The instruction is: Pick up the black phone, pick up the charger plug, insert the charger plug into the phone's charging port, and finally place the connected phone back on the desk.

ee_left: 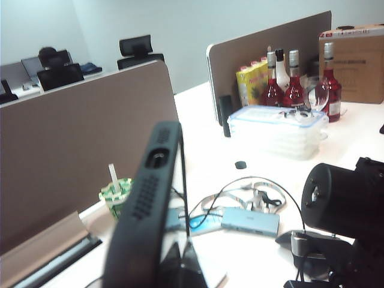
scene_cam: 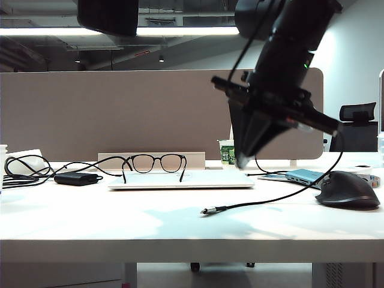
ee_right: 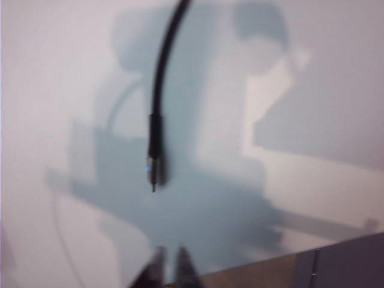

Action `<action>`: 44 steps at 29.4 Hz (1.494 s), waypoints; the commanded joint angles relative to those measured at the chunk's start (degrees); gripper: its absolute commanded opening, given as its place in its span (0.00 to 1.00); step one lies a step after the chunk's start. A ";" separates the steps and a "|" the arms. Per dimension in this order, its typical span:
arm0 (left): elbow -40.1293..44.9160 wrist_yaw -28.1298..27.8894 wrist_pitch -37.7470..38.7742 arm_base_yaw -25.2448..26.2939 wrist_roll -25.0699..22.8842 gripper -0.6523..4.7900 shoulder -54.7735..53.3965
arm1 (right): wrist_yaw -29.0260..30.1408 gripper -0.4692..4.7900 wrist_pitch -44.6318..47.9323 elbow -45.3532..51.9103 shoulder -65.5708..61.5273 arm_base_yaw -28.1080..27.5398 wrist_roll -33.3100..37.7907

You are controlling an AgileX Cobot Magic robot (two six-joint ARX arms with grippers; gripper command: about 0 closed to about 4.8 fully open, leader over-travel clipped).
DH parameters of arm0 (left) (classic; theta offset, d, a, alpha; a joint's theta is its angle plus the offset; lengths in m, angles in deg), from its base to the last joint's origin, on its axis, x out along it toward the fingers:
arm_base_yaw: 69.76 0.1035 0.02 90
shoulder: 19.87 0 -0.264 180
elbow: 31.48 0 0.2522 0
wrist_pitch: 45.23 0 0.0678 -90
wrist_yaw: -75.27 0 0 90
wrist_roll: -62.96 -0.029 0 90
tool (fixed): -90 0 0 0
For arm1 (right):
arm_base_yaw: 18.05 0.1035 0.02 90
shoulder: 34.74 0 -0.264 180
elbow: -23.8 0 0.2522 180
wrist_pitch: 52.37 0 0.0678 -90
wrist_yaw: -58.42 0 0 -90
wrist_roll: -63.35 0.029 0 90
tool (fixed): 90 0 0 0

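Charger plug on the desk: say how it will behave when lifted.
The charger plug looks small and light, so it should lift easily. Its thin black cable lies curved, so it will probably flop and drag. The right gripper hovers shut above it; the left gripper holds the black phone up.

the white table [scene_cam: 120,225] is carrying a closed pale laptop [scene_cam: 180,179] near its middle. a black power brick [scene_cam: 75,178] is lying to the left of it with black cords [scene_cam: 24,165] looping beside it. the charger plug [scene_cam: 208,210] is resting on the bare top in front of the laptop, its thin cable trailing toward a dark mouse [scene_cam: 348,190] sitting at the right. a flat blue-grey box [scene_cam: 305,176], perhaps a hub, is lying behind the mouse, and a small green cup [scene_cam: 226,152] is standing at the back by the partition [scene_cam: 108,114].
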 commanded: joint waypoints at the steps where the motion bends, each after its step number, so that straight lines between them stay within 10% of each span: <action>1: -0.46 0.02 -1.11 -0.11 -0.26 0.11 0.68 | -0.90 0.44 5.03 0.37 -0.98 0.68 2.05; 44: -0.46 0.24 -0.04 -0.76 -0.44 0.11 2.95 | -3.61 0.47 1.53 -10.73 -15.72 2.84 2.51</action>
